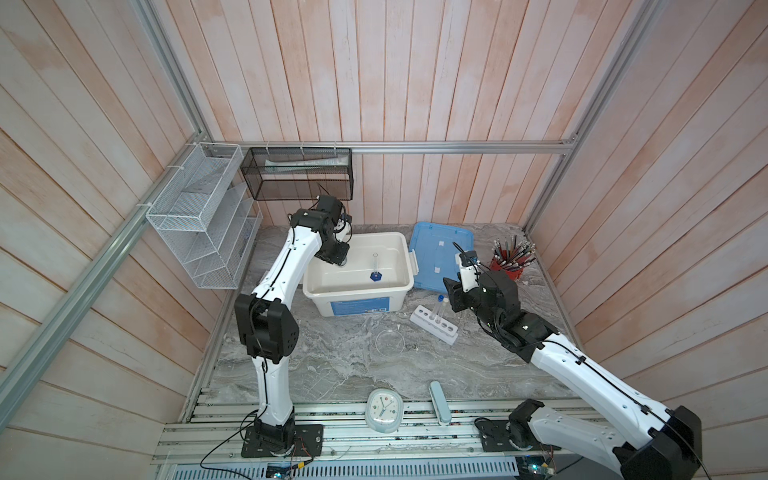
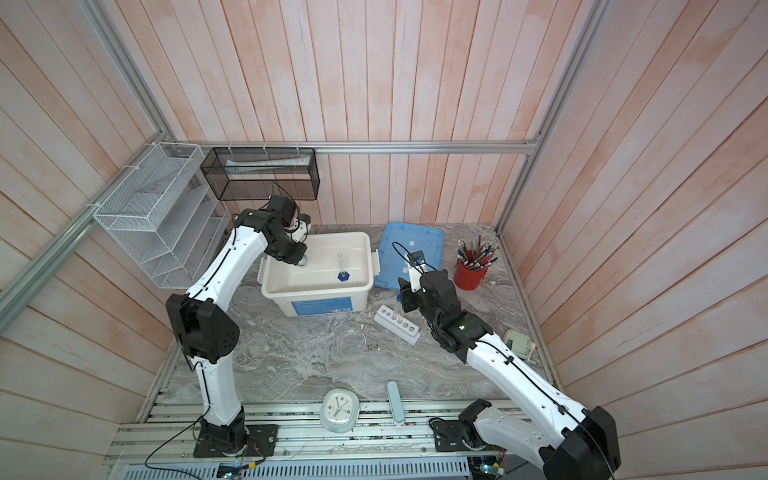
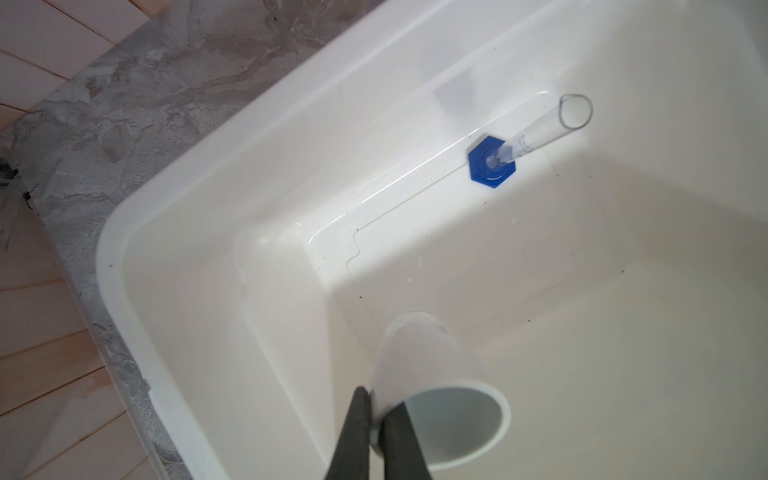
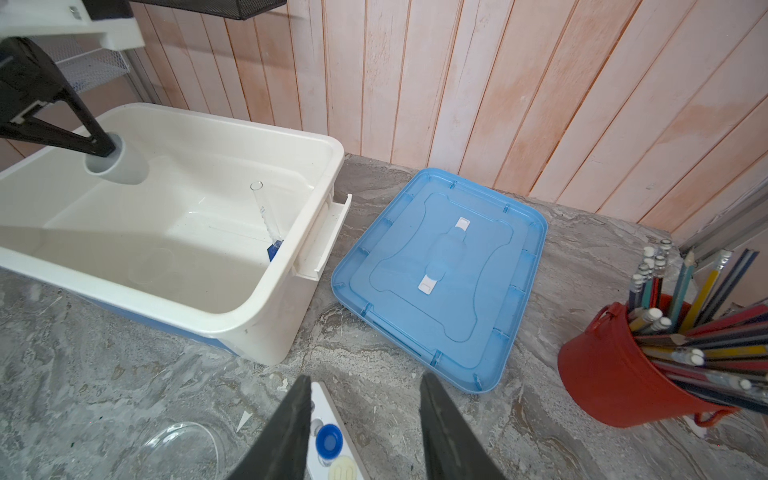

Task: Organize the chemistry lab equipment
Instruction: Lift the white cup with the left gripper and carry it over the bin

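1. Left wrist view: the left gripper [image 3: 379, 401] has its fingers pinched nearly together on the wall of the small white dish [image 3: 424, 365], one finger inside the mouth and one outside. The dish hangs tipped on its side inside the white bin [image 3: 187, 311].
2. In both top views the dish is at the bin's far left part, away from the arm bases.
3. The blue-hexagon-based clear vessel [image 3: 525, 141] stands on its base on the bin's floor, toward the near right corner.
4. The right gripper [image 4: 365, 378] has its fingers about halfway apart and grips nothing. It hovers over the white six-hole rack [image 1: 434, 324], which lies on the table just off the bin's near right corner.
5. Two thin clear tubes stand in neighbouring holes of the rack, the blue-capped tube [image 4: 329, 440] and the white-capped tube [image 4: 340, 471]. The blue cap shows between the open fingers, close to one of them.
6. The clear petri dish [image 1: 390, 341] lies flat on the table in front of the bin, apart from the rack.
7. The blue lid [image 1: 436, 257] lies flat just beside the bin's right end, and the red cup of pens [image 1: 507, 270] stands beyond it.
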You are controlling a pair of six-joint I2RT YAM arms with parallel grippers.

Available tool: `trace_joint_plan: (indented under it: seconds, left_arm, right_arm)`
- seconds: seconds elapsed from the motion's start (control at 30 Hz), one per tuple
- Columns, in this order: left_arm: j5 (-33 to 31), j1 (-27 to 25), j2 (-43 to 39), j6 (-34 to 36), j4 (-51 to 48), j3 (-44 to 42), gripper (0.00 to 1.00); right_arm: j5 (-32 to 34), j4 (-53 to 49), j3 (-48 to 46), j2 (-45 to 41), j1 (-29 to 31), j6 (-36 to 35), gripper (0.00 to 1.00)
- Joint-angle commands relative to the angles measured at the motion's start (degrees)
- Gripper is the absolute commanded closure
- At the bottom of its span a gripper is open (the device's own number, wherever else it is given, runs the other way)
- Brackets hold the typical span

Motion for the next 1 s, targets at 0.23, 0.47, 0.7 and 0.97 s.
trace_joint_plan:
  seconds: [0.23,0.47,0.7,0.97]
  left_arm:
    - [2.5,1.4,6.1,3.0,-0.9,3.8,1.0]
    - [6.9,-0.4,6.4,2.9,3.1,1.3,1.0]
    - [10.0,-5.2,5.5,4.2,1.8,0.3,1.0]
    - [12.9,-8.8,4.9,4.4,1.9,-2.1,1.0]
  right_arm:
    - [-3.6,2.9,-0.5,2.9,-1.1,0.3,0.56]
    - [-3.8,2.6,0.1,4.9,-1.6,0.5,0.56]
    - [-3.0,1.1,0.7,5.2,-1.6,1.2,0.56]
    - [-1.9,-0.4,0.9,4.2,-1.6,1.7,0.56]
